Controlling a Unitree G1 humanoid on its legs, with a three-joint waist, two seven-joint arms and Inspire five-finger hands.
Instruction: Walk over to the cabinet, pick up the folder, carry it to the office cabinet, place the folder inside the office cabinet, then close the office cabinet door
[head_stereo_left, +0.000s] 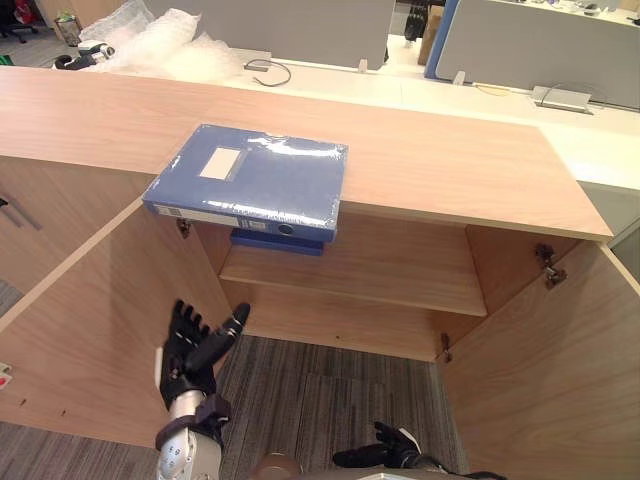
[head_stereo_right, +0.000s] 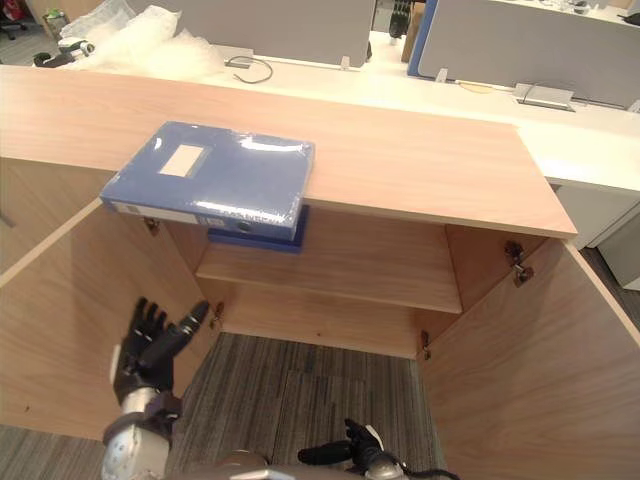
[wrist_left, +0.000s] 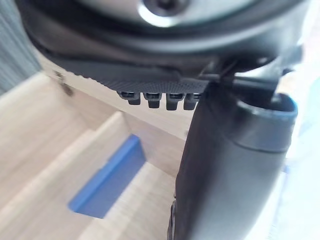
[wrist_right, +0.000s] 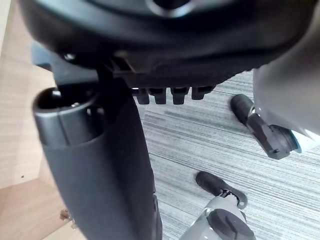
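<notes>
Grey striped carpet (head_stereo_left: 310, 390) runs up to a low wooden cabinet (head_stereo_left: 450, 150), and from my station I see both of its doors swung wide, the left door (head_stereo_left: 90, 330) and the right door (head_stereo_left: 540, 370) standing out toward the robot. On the cabinet's top lies the folder (head_stereo_left: 250, 180), blue, flat, with a pale label on its cover; its near edge overhangs the front lip above the open compartment. Directly below it a second folder (head_stereo_left: 280, 240), also blue, lies flat on the inner shelf (head_stereo_left: 380, 265), at the left end, and I can pick it out again in the left wrist view. I have the left robot hand (head_stereo_left: 190, 355) raised in front of the left door, below the folder and well apart from it, fingers (head_stereo_left: 183, 320) straight and spread, thumb angled toward the opening, holding nothing. I see the right robot hand (head_stereo_left: 380, 455) low over the carpet, touching nothing; its fingers look loosely extended to me, though so little of them shows that I would not swear to it. Behind the cabinet runs a white bench (head_stereo_left: 400, 85) carrying a heap of bubble wrap (head_stereo_left: 150, 40), a looped dark cable (head_stereo_left: 268, 70) and a flat grey device (head_stereo_left: 562, 98), with grey partitions (head_stereo_left: 290, 25) standing beyond it.
</notes>
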